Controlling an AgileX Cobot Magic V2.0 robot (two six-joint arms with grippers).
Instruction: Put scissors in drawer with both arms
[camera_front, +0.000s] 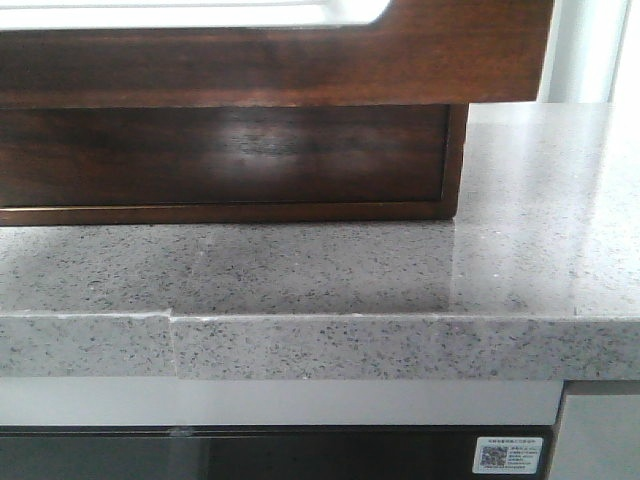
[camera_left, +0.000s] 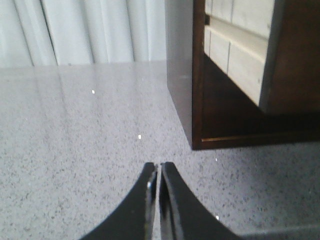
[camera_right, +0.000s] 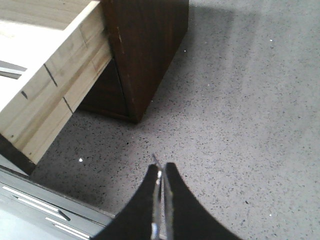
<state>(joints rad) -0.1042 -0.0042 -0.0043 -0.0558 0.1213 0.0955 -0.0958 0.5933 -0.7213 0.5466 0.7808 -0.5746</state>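
Observation:
The drawer (camera_front: 300, 65) is pulled out at the top of the front view, its pale round-cornered cut-out along the top edge. Its pale wooden side shows in the right wrist view (camera_right: 60, 75) and the left wrist view (camera_left: 240, 55). My right gripper (camera_right: 161, 167) is shut on a thin metal blade tip that pokes out past the fingertips, the scissors (camera_right: 155, 160). It hovers over the counter beside the drawer. My left gripper (camera_left: 159, 166) is shut and empty, over the counter on the other side of the cabinet. Neither gripper shows in the front view.
The dark wooden cabinet (camera_front: 220, 155) stands on a grey speckled stone counter (camera_front: 400, 280). Its side wall shows in the left wrist view (camera_left: 179, 75) and the right wrist view (camera_right: 145, 50). The counter's front edge (camera_right: 55, 195) lies near my right gripper. White curtains (camera_left: 85, 30) hang behind.

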